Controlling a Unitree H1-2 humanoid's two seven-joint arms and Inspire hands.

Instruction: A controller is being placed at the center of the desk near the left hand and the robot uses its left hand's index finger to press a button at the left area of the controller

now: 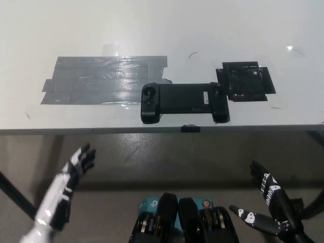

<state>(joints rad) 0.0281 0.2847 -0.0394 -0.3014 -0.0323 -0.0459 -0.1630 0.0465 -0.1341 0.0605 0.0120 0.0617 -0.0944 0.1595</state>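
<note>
We see the controller (183, 102) lying near the desk (202, 30) front edge, long axis running three to nine o'clock. It sits toward two o'clock from our left hand (81, 163), which hangs below the edge, empty, fingers loosely apart. Our right hand (264, 181) rests low, similarly loose, about as far off.

No readable text, brand or number anywhere: the controller (183, 102) has a small white label-like patch that's too blurred to read, and the white marks on the right hand (267, 183) are too small to make out as characters.
</note>
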